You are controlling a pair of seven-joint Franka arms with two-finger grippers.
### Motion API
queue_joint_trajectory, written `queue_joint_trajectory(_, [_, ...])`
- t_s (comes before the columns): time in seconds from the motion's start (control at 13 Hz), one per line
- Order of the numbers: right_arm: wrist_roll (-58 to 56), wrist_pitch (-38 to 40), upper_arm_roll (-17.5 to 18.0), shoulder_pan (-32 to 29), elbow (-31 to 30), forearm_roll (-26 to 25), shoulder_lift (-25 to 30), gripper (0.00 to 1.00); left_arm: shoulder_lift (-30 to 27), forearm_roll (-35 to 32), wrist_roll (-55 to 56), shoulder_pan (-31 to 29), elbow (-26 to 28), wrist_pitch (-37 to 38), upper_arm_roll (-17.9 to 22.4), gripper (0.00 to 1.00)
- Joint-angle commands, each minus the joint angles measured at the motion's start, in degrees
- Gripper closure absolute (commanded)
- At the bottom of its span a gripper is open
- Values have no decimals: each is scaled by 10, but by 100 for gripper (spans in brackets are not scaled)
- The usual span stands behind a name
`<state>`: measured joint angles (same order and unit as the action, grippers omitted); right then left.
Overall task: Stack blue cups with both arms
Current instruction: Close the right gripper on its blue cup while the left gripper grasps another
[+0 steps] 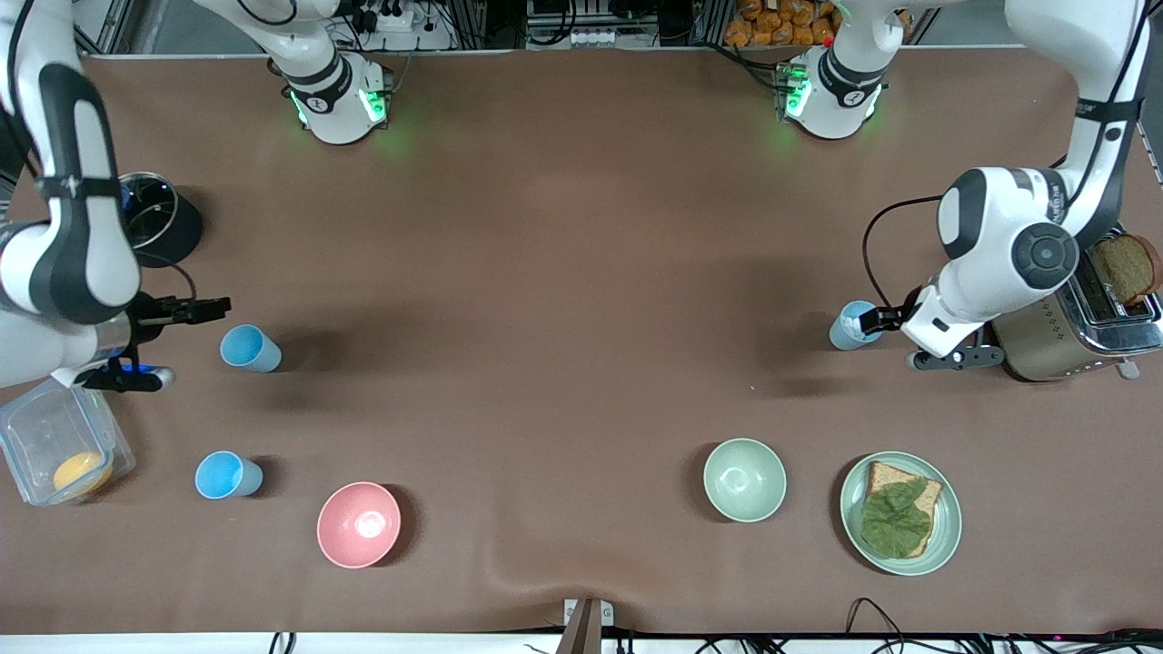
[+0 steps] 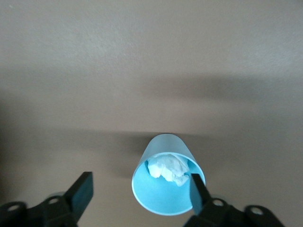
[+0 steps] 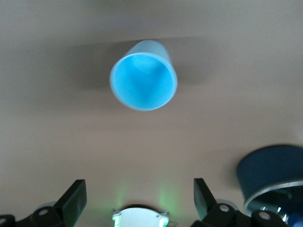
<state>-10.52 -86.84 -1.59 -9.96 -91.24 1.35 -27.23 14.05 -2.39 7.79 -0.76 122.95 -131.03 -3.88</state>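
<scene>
Reaching toward the left arm's end of the table, the left gripper (image 2: 139, 191) has its fingers spread wide, one finger (image 2: 198, 193) at the rim of a paper-stuffed blue cup (image 1: 853, 325), while the right gripper (image 1: 186, 311), also wide open, hovers beside another blue cup (image 1: 249, 348).

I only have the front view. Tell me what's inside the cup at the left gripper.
Observer: The left wrist view shows a crumpled white wad in that pale blue cup.
Operator: Report the left gripper's fingers.
Observer: The left gripper is open, with the cup between its fingers, close to one finger.
Operator: Check the cup by the right gripper.
Observer: The bright blue cup is empty. It stands ahead of the open right gripper.
</scene>
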Motion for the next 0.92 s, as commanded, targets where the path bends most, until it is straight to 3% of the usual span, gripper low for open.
queue_joint_trajectory(0.0, [-28,3,7,-4,19,4,2,0,17,10,-11,-3,6,-21,-2,46])
queue_joint_trajectory(0.23, [-32,-21,7,9,14,-3,-15,0,34,10,-11,-3,7,-30,-2,67])
queue_joint_trajectory(0.38, [-32,-51,8,5,12,1,-24,0,34,10,-11,-3,6,-30,-2,98])
queue_joint_trajectory(0.69, [-89,-112,7,-14,11,-9,-47,0,29,12,-2,3,0,-30,-12,100])
queue_joint_trajectory(0.85, [-98,-134,7,-21,-4,-7,-53,0,17,40,24,1,-8,-24,-57,100])
